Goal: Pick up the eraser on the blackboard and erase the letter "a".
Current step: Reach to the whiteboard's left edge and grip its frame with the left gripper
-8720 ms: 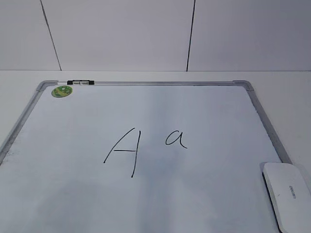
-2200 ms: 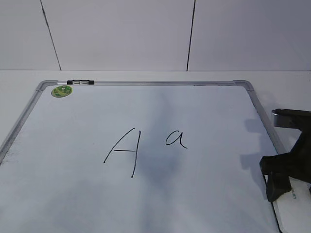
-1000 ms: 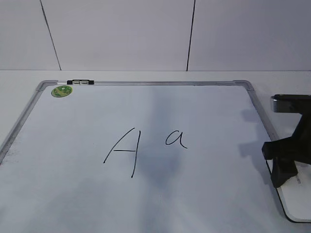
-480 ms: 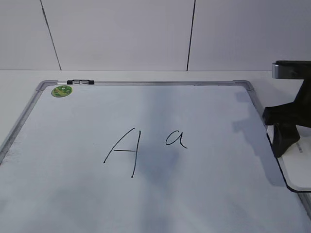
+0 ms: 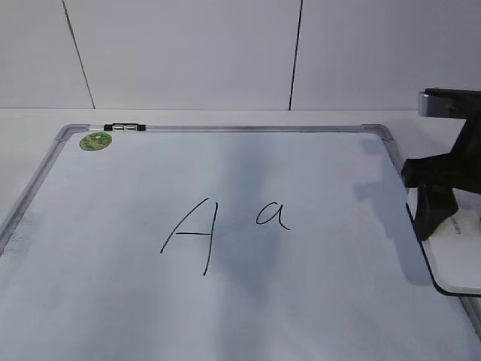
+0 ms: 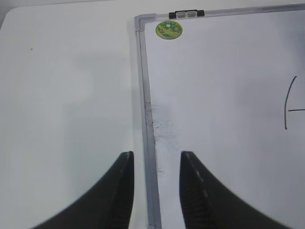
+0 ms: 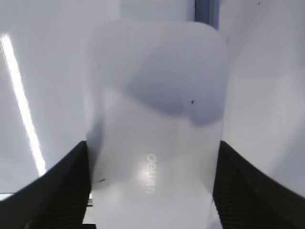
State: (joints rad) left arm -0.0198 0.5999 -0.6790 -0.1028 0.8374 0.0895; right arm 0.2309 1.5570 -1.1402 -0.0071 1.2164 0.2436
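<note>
A: Status of right gripper (image 7: 151,181)?

B: Clamped on the eraser (image 7: 155,119), one finger against each long side. Confirmed in right wrist view: white top face with grey lettering fills the span between the fingers.

A: Change against the earlier exterior pictures?

B: Eraser formerly flat at the lower right corner of the whiteboard (image 5: 225,128), untouched. Now raised and carried further up the right edge, black felt rim visible beneath the white body (image 5: 455,259). Shifted again, slightly upward, within the last half second. Lift evidently complete; transport under way.

A: Position relative to the board?

B: Overhanging the right frame rail, partly out of the exterior view. Clearance above the surface not determinable from these pictures.

A: Letter "a" (image 5: 272,215)?

B: Intact. Located right of centre, just beside the taller capital A (image 5: 189,235), well apart from the eraser. No smearing on either character.

A: Left gripper (image 6: 155,191)?

B: Parted and empty, straddling the left frame rail below the green sticker (image 6: 168,29). Moving, clear of the working zone.

A: Consequence for the task?

B: Pickup phase judged done. Remaining: travel leftward across the board, lower felt side flat onto the small letter, wipe. Caution: short strokes advisable, given the capital close to the left of the target.
</note>
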